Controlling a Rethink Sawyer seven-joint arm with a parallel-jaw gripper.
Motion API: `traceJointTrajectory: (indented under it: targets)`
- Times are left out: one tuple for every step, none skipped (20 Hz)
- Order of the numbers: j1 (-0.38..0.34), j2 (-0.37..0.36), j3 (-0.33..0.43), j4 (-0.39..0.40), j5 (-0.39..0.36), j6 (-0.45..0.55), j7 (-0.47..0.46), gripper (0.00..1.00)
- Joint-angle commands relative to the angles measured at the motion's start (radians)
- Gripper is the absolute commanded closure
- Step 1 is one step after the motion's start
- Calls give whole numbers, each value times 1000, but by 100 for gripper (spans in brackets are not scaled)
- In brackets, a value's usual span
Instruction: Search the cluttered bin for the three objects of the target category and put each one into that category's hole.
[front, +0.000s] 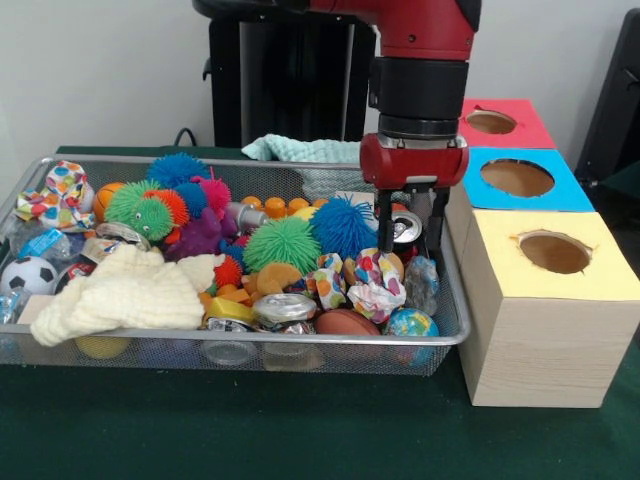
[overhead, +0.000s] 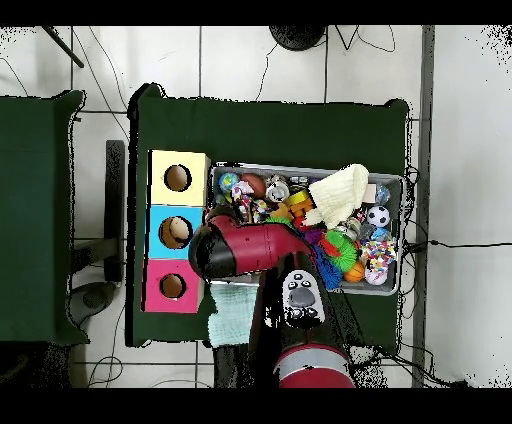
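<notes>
My gripper (front: 410, 250) hangs low over the right end of the wire mesh bin (front: 250, 341), open. Its two black fingers (front: 384, 228) stand on either side of a silver and red can (front: 406, 227), and I cannot tell whether they touch it. Two crushed cans (front: 285, 308) lie near the bin's front wall. Three hole boxes stand in a row to the right of the bin: yellow (front: 553, 290), blue (front: 520, 200) and red (front: 515, 135). In the overhead view the arm (overhead: 245, 250) hides the gripper; the boxes (overhead: 178, 160) lie left of the bin (overhead: 400, 180).
The bin is packed: a green spiky ball (front: 282, 243), a blue spiky ball (front: 343, 226), a cream cloth (front: 125, 290), a soccer ball (front: 28, 275) and patterned fabric balls (front: 375, 290). A teal cloth (front: 300, 150) lies behind the bin.
</notes>
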Motion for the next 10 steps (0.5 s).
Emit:
traceJointTrajectory:
  targets:
    - [13, 55, 61, -78, 43, 152, 101, 0]
    - [19, 57, 52, -84, 46, 163, 104, 0]
    - [24, 61, 46, -94, 50, 178, 104, 0]
    - [27, 63, 39, -99, 54, 191, 107, 0]
    - [30, 66, 32, -104, 57, 205, 109, 0]
    - [32, 69, 27, -108, 61, 216, 113, 0]
    - [33, 73, 21, -111, 64, 227, 117, 0]
    - [33, 77, 18, -116, 68, 237, 119, 0]
    - [39, 81, 10, -125, 72, 255, 124, 0]
    - [41, 82, 5, -130, 74, 267, 125, 0]
